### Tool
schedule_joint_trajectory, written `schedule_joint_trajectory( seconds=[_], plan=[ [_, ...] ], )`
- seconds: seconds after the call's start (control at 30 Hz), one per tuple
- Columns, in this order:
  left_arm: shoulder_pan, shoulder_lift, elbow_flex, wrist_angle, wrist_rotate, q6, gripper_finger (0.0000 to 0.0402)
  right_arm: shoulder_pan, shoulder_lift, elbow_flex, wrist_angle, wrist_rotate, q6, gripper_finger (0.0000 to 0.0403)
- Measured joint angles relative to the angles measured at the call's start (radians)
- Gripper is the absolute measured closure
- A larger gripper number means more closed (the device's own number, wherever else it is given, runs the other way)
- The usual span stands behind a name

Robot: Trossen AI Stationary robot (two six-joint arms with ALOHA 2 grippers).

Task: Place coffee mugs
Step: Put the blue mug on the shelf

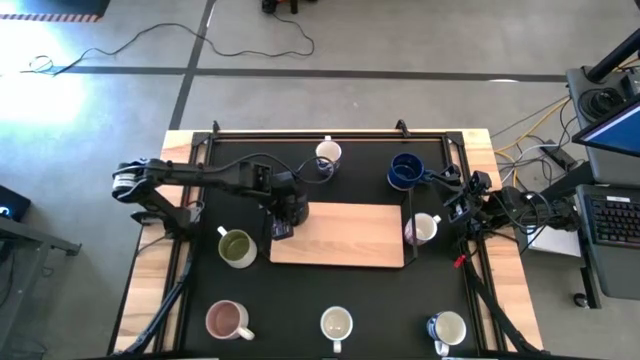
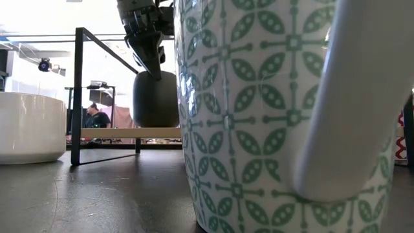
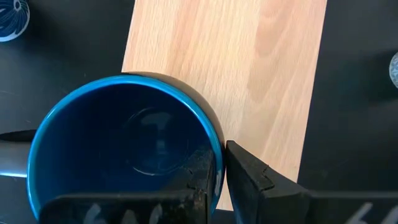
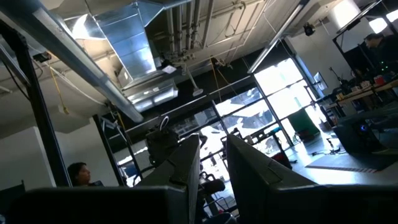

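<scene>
I see a round blue mug point(image 3: 124, 152), dark inside; my left hand point(image 3: 225, 171) pinches its rim, over the wooden board point(image 3: 249, 74).

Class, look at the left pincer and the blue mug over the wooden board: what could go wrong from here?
1. The left pincer pinches only the blue mug rim, so the mug could tilt or slip.
2. The mug sits at the wooden board corner; set down there, it might rock off the edge.

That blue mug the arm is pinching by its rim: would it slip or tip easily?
The blue mug looks glazed, so probably slippery. The left gripper pinches only one wall, so it may swing or tilt. It sits at the wooden board edge, so it might rock.
</scene>
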Motion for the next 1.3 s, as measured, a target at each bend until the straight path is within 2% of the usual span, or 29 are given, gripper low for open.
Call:
schedule_joint_trajectory(
  seconds=[0.97,1.3],
  plan=[
    [-0.005,0.003,0.000,-0.024,0.050,-0.001,0.0383,0.000,0.000,0.000,0.000,0.000,0.000,0.0335],
    [-0.004,0.003,0.000,-0.021,0.033,-0.007,0.0344,0.000,0.000,0.000,0.000,0.000,0.000,0.0335]
  ],
)
